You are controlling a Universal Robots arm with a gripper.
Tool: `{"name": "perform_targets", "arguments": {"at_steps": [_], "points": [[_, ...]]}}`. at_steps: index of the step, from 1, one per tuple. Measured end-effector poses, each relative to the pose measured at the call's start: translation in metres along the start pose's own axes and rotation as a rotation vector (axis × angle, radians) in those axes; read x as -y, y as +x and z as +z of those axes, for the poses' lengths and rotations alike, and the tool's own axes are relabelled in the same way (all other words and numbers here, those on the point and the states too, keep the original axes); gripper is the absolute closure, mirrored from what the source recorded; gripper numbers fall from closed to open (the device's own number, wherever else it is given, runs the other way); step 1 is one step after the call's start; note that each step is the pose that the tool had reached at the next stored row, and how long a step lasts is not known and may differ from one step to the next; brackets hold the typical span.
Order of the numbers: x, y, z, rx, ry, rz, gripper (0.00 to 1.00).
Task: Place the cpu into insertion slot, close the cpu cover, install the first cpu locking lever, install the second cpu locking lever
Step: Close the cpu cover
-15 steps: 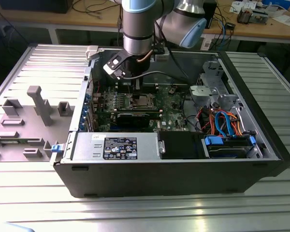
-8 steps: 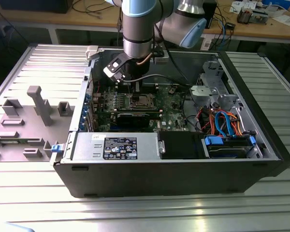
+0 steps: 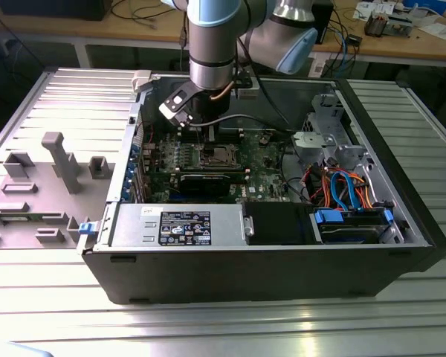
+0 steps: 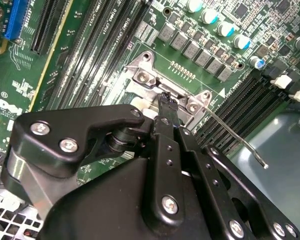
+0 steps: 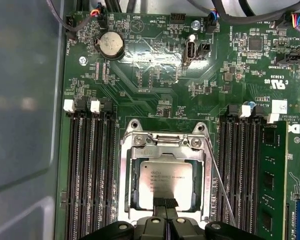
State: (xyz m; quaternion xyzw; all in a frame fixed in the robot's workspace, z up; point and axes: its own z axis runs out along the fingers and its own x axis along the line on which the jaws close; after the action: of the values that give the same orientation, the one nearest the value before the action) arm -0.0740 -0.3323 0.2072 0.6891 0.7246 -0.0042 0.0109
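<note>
The cpu point(image 5: 164, 180) lies seated on the board point(image 5: 155, 90), framed by the lowered cover point(image 5: 131, 175). The claw point(image 5: 165, 202), pinched together and empty, sets its tips at the cover's edge, likely pressing it flat.

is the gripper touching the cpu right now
Cannot tell. In the first wrist view the gripper overlaps an edge of the cpu, but neither wrist view shows contact or a gap plainly.

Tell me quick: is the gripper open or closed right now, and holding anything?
Gripper: closed, fingertips together at the edge of the cpu, nothing seen between them.
</note>
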Motion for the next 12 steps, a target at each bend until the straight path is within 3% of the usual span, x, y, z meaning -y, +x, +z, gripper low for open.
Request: {"name": "perform_targets", "arguments": {"at_steps": [3,5,10,12], "points": [[0.0001,-0.0003,-0.0057,0.0077,0.0014,0.000,0.89],[-0.0002,-0.0003,-0.0058,0.0089,0.0014,0.000,0.89],[-0.0122,-0.0010,-0.0051,0.0098,0.0015,0.000,0.89],[-0.0143,-0.0011,-0.0050,0.0100,0.0016,0.000,0.89]]}}
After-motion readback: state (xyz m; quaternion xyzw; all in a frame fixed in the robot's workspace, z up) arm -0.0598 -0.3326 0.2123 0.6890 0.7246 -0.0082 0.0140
